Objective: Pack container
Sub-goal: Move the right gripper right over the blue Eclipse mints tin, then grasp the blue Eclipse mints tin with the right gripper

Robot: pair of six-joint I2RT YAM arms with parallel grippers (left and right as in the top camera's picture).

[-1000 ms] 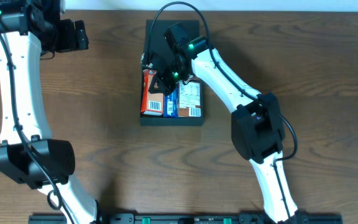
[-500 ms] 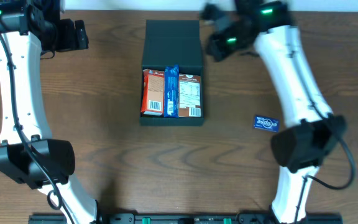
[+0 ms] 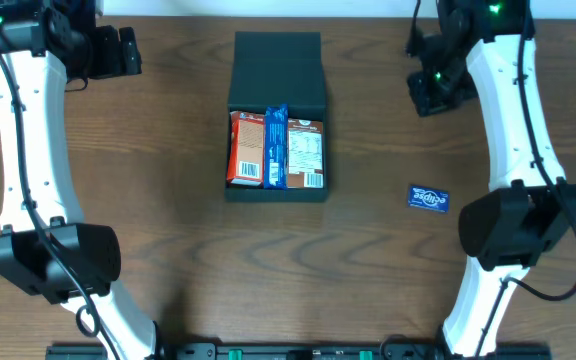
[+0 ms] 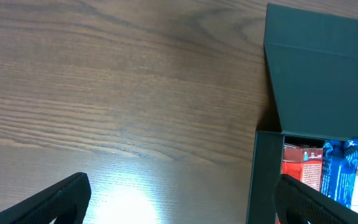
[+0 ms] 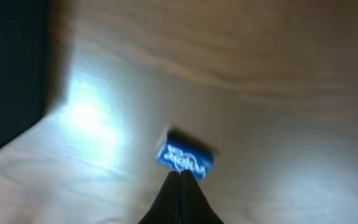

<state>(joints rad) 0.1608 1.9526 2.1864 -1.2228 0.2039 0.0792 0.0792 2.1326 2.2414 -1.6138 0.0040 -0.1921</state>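
The container [image 3: 277, 62], a dark green-black box with its flap lid laid open to the far side, sits mid-table. Inside lie an orange-red snack carton [image 3: 247, 148], a blue packet [image 3: 276, 147] on edge and a second orange carton [image 3: 308, 152]. The box also shows in the left wrist view [image 4: 316, 74]. A small blue packet [image 3: 429, 198] lies on the table at the right, blurred in the right wrist view [image 5: 185, 157]. My right gripper [image 3: 434, 95] is shut and empty, high above the table. My left gripper [image 3: 126, 55] is open and empty at far left.
The brown wooden table [image 3: 168, 220] carries nothing else. Its far edge [image 3: 368, 18] runs just behind the box lid. A bright light glare sits on the wood in the left wrist view [image 4: 142, 202].
My right arm has swung from over the box up and away to the far right. The small blue packet on the table has come into view. The left arm has not moved.
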